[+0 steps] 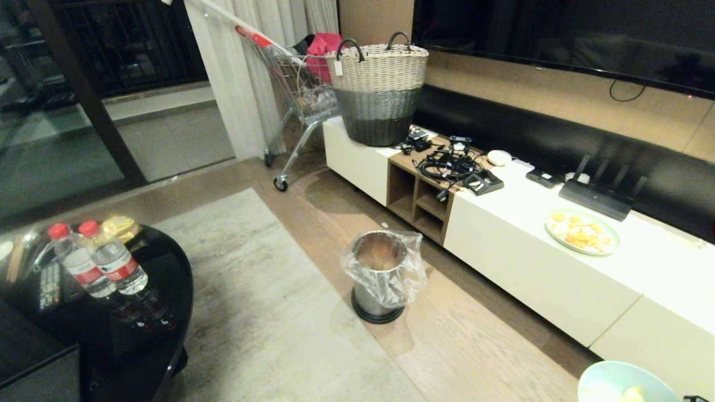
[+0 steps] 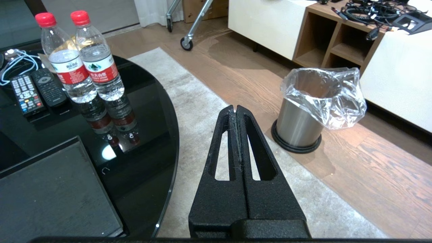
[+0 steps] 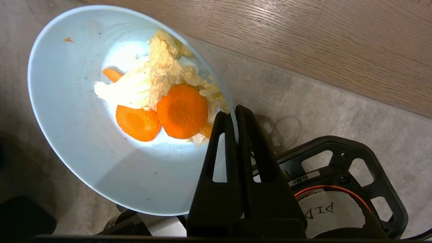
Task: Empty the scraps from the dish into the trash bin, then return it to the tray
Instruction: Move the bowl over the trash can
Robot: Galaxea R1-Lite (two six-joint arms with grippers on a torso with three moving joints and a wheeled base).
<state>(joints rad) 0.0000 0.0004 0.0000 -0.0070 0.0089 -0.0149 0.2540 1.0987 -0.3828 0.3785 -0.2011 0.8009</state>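
The right claw (image 3: 233,116) is clamped on the dish (image 3: 77,135) rim, scraps (image 3: 162,98) inside. The trash bin (image 1: 380,279) stands near the middle; carrying and tipping come next. The left claw (image 2: 236,111) is closed, parked.

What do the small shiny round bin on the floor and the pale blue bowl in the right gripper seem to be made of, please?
The small round trash bin looks like brushed steel: a soft metallic sheen, with a crinkly clear plastic liner and a black base. The pale blue bowl is smooth and glossy, probably glazed ceramic or melamine; the look leaves that open.
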